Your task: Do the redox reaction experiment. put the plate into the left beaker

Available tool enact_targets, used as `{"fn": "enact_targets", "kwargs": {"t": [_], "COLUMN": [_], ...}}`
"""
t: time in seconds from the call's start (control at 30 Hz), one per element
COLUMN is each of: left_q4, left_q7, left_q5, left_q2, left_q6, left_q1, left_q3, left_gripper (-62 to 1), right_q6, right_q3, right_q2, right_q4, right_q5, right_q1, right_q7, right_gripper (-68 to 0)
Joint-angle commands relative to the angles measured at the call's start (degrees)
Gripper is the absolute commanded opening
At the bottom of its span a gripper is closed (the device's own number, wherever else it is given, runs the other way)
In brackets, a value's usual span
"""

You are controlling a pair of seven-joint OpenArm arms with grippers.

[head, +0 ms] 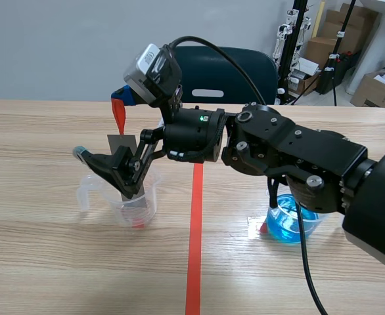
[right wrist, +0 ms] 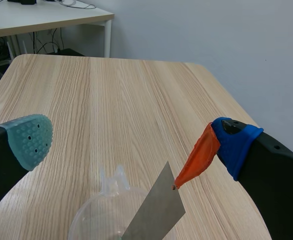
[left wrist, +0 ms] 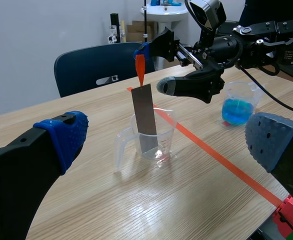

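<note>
1. Over the bench (head: pixel 48 262), my right tool (head: pixel 102 126) hung spread wide around the plate's top, pinching nothing; my left tool (left wrist: pixel 170 140) was spread too
2. The left beaker (head: pixel 130 209) looked like light, tippable clear plastic
3. The plate (left wrist: pixel 145 117) stood inside it, leaning on the rim; I judged it thin, stiff and slippery, best pinched across its flat faces near the top

The right tool (head: pixel 102 125) and left tool (left wrist: pixel 169 137) both gape wide.

Thin grey plate (head: pixel 120 144), near upright, lower end inside clear beaker (head: pixel 117 207), beaker handle at 9 o'clock
</note>
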Motion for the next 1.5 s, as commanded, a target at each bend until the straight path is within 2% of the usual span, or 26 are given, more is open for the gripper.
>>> {"fn": "enact_targets", "kwargs": {"t": [0.0,1.3,1.47], "left_q4": [0.6,0.6,0.6], "left_q7": [-0.8,-0.8,-0.8], "left_q5": [-0.3,-0.3,-0.3], "left_q2": [0.4,0.4,0.4], "left_q6": [-0.2,-0.2,-0.2], "left_q1": [-0.2,-0.2,-0.2], "left_q3": [0.0,0.0,0.0], "left_gripper": [1.4,1.4,1.4], "right_q6": [0.0,0.0,0.0], "right_q3": [0.7,0.7,0.7], "right_q2": [-0.3,-0.3,-0.3], "right_q4": [0.6,0.6,0.6], "right_q5": [0.7,0.7,0.7], "right_q1": [0.9,0.9,0.9], "right_q7": [0.6,0.7,2.2], "right_gripper": [0.4,0.4,0.4]}}
